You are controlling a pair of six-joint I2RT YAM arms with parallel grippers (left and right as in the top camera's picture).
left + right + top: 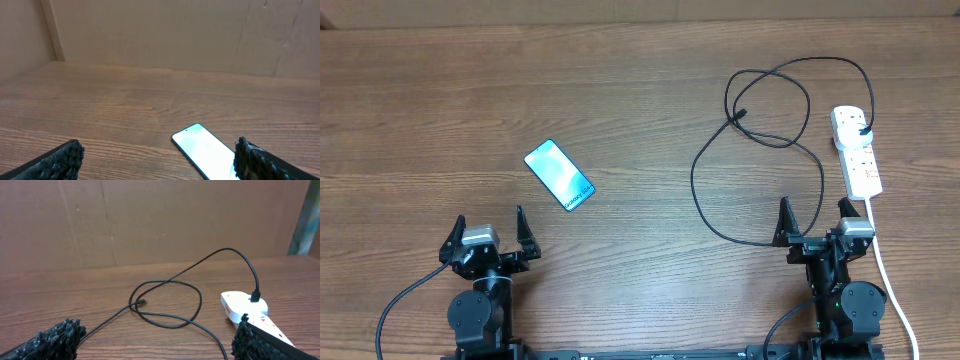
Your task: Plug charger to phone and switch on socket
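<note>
The white power strip [857,150] lies at the right edge of the overhead frame, with the charger's plug in it. The limp black cable [693,178] loops centre-right and is probably best pinched at its stiff connector tip [741,113]. The phone [559,175], likely light and slick, lies left of centre. The left gripper [488,218] and right gripper [814,205] sit low along the bottom edge, jaws wide and empty.

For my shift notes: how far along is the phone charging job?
Done: thin black charger cable's plug sits in the white power strip. In hand: nothing; left claw and right claw open, empty. Remaining: connector tip lies apart from the blue-screened smartphone; then switching on.
</note>
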